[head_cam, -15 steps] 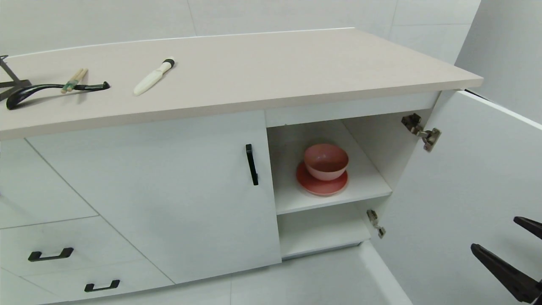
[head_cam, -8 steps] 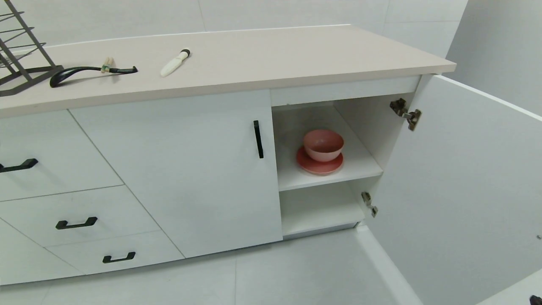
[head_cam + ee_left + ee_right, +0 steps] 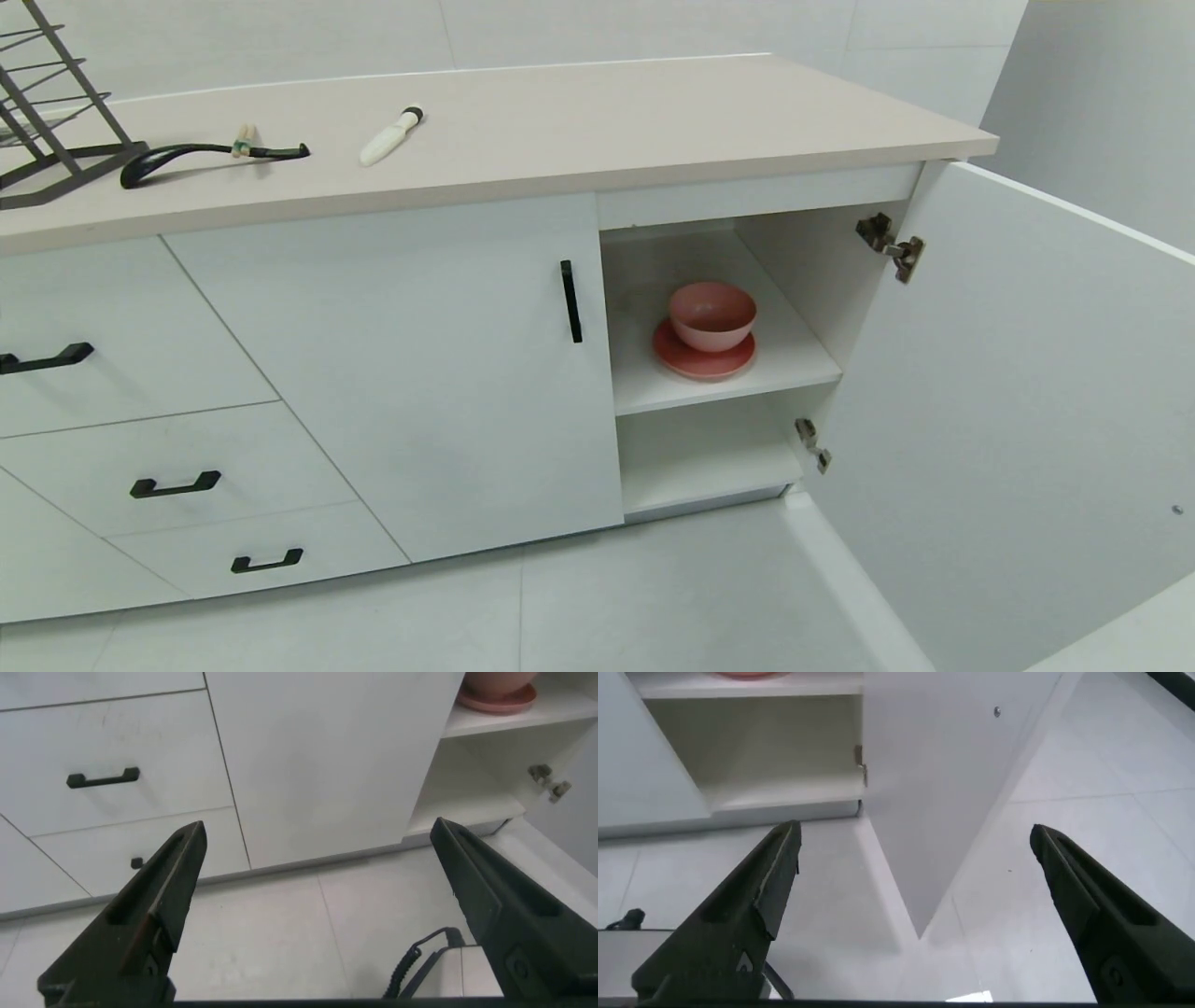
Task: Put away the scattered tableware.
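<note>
The bench [image 3: 560, 121] carries what is left to stow, all toward its left end, the robot's left. Below it the right-hand door [image 3: 1008, 392] stands wide open. On the upper shelf [image 3: 803, 369] inside, a pink bowl [image 3: 711, 315] sits on a red plate [image 3: 702, 362].

Both tools hang low in front of the cupboard, so every loose piece lies above them and to the left. The left tool [image 3: 318, 833] faces the drawers [image 3: 103, 765] and the floor [image 3: 299, 915], spread wide with nothing in it. The right tool [image 3: 915, 833] faces the foot of the open door, equally wide and empty. The left arm looks the nearer to the loose pieces, and either arm would have to rise to bench height first.

A dark wire rack [image 3: 47, 121] stands at the far left of the bench. The ladle [image 3: 187, 152] lies just beside it, black and curved. Its long axis runs along the bench, its scoop end is toward the rack and its handle points right.

The knife [image 3: 390, 136] lies a little farther right, apart from the ladle. It is white and slim with a dark band near one end, and it lies on a slant with the banded end farther back.

The chopsticks [image 3: 245, 142] are a pale pair resting across the ladle's handle and seemingly touching it. Lifting either may well disturb the other.
</note>
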Available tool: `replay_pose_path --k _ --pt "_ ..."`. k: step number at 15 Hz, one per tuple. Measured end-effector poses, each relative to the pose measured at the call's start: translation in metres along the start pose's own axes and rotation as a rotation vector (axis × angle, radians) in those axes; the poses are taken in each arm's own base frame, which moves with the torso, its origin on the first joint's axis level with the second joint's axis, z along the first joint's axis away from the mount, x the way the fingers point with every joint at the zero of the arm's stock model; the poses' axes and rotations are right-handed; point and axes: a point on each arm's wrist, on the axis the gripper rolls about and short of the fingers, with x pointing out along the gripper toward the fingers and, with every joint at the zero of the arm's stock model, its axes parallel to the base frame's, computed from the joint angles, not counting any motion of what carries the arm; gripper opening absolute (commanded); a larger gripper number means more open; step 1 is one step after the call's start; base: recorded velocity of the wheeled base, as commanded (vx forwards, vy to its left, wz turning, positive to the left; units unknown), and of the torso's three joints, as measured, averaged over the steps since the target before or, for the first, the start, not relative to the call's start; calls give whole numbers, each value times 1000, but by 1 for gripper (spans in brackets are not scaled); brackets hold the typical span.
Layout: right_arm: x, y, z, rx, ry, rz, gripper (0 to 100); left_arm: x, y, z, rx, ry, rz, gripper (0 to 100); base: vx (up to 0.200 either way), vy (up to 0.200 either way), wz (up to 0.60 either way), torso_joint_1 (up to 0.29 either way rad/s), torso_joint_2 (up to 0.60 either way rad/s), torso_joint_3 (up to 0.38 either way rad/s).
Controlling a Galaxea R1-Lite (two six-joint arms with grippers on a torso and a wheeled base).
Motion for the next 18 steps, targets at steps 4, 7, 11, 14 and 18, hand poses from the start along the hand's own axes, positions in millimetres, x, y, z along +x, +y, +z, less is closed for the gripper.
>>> replay_pose_path --k 4,7,11,14,18 --pt "1 -1 0 8 6 73 100 0 0 0 2 0 0 100 0 0 0 0 0 0" --pt "1 -3 -1 17 1 216 100 0 0 0 5 0 0 100 0 0 0 0 0 0" --pt "-5 -4 -2 40 -66 98 100 0 0 0 23 1 5 100 -150 -150 0 5 2 2" --pt "-7 -5 -3 50 -90 19 100 0 1 0 -2 1 33 100 -133 -200 0 2 6 1" --pt "-8 -5 -4 53 -100 14 100 0 1 0 6 1 36 100 0 -200 0 0 2 2"
